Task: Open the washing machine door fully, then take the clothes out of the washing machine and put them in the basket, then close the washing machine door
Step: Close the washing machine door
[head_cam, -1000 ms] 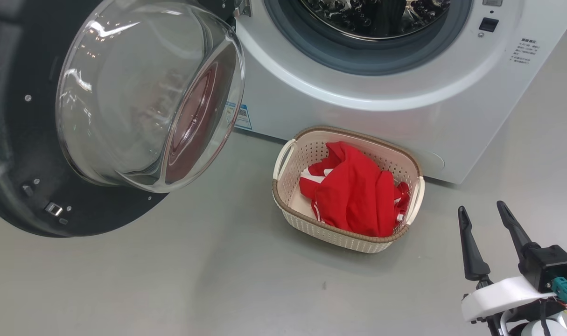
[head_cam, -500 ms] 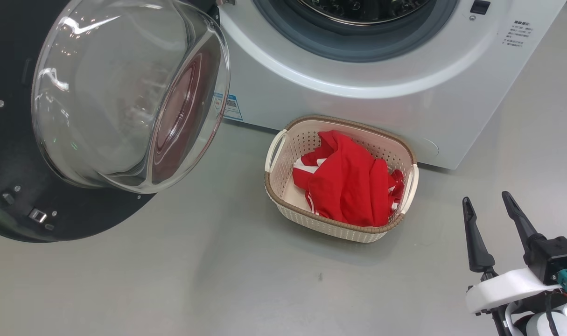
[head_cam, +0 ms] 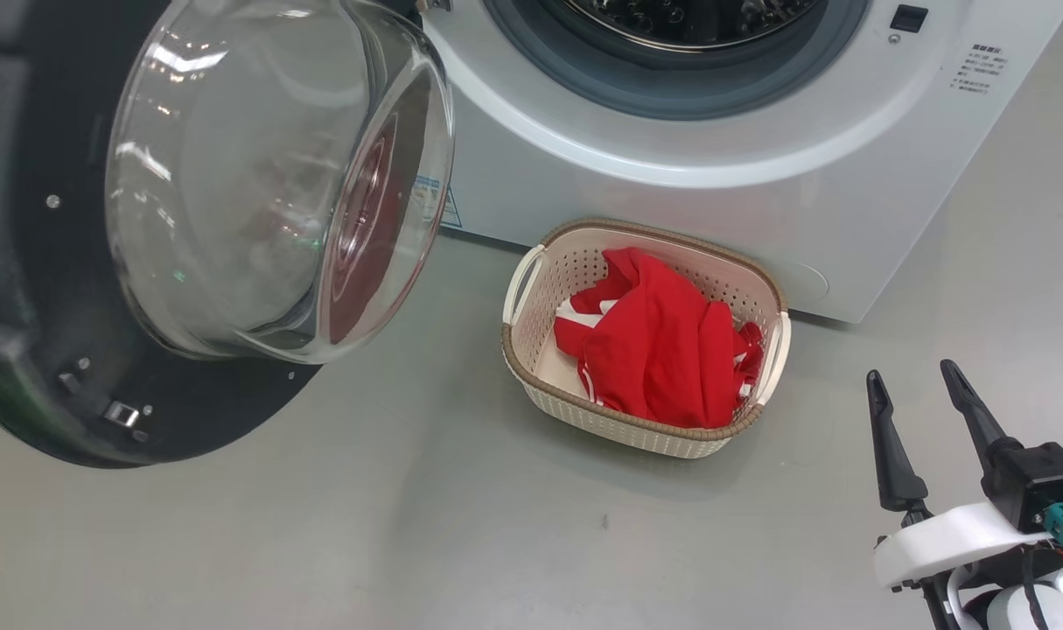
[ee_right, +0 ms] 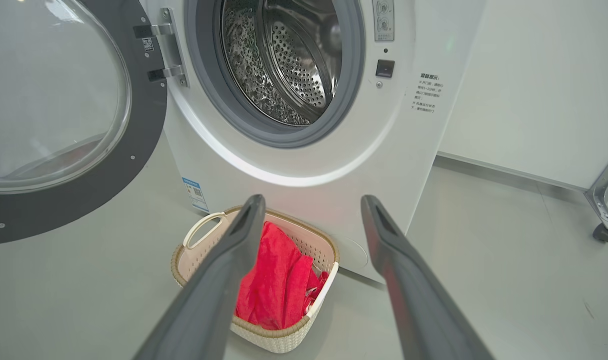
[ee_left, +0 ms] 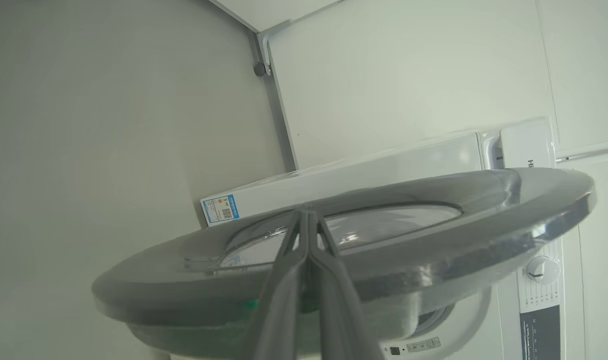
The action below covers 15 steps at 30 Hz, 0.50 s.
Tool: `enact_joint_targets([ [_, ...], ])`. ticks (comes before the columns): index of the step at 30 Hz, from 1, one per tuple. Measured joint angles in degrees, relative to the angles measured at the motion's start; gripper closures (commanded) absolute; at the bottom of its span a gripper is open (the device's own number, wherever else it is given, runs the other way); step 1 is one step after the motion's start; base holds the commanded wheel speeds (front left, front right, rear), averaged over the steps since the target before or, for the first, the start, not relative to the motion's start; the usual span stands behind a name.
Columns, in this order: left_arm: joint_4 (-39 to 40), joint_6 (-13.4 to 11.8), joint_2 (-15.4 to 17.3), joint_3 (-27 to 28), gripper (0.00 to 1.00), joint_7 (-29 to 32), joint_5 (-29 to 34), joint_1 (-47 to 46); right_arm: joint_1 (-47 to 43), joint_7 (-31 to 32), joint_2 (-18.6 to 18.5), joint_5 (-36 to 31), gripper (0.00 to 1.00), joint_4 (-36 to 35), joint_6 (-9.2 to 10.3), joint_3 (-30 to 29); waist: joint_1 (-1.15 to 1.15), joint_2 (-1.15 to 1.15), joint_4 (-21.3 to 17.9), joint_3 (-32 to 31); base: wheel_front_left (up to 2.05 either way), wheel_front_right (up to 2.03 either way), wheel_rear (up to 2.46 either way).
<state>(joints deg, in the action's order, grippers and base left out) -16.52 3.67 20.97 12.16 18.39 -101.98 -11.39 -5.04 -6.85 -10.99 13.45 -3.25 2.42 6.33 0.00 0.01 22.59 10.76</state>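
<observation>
Black fingers of our right gripper (head_cam: 909,372) point up, spread wide, holding nothing. Our left gripper (ee_left: 307,216), fingers pressed together, reaches over the open washing machine door (ee_left: 434,240). Further on, the clothes (head_cam: 662,350) lie in the basket (head_cam: 583,229) by the washing machine (head_cam: 758,201).

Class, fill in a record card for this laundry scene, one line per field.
Door: washing machine door swung open
Drum: no clothing in the part in view
Clothes: red, heaped in the basket
Basket: on the floor before the washing machine
Left gripper: shut, tips at the door's outer face
Right gripper: open, empty, right of the basket
</observation>
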Motion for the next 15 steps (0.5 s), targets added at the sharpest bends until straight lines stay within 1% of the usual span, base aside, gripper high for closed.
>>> enact_joint_targets([
  [1, 0.0, 0.2, 0.0, -1.2, 1.00, 1.7, -0.2, 0.0, 0.0, 0.0, 0.0, 0.0, 0.00, 0.0, 0.00, 0.0, 0.00, 0.00, 0.1, -0.1, 0.00, 0.00, 0.00],
  [3, 0.1, 0.9, -0.3, -1.8, 1.00, 3.3, -0.6, 0.0, 0.0, 0.0, 0.0, 0.0, 0.00, 0.0, 0.00, 0.0, 0.00, 0.00, 0.2, -0.1, 0.00, 0.00, 0.00],
  [8, 0.5, 2.0, -0.9, -3.0, 1.00, 6.2, -1.6, 0.1, 0.0, 0.0, 0.0, 0.0, 0.00, 0.0, 0.00, 0.1, 0.00, 0.00, 0.4, -0.3, 0.00, 0.00, 0.00],
  [11, 0.9, 2.2, -1.3, -3.5, 1.00, 7.8, -2.9, 0.3, 0.0, 0.0, 0.0, 0.0, 0.00, 0.0, 0.00, 0.1, 0.00, 0.00, 0.5, -0.4, 0.00, 0.00, 0.00],
  [15, 2.6, 2.7, -1.9, -4.8, 1.00, 10.1, -3.1, 0.9, 0.0, 0.0, 0.1, 0.0, 0.00, 0.0, -0.01, 0.4, 0.00, 0.00, 0.4, -0.5, 0.00, 0.00, 0.00],
])
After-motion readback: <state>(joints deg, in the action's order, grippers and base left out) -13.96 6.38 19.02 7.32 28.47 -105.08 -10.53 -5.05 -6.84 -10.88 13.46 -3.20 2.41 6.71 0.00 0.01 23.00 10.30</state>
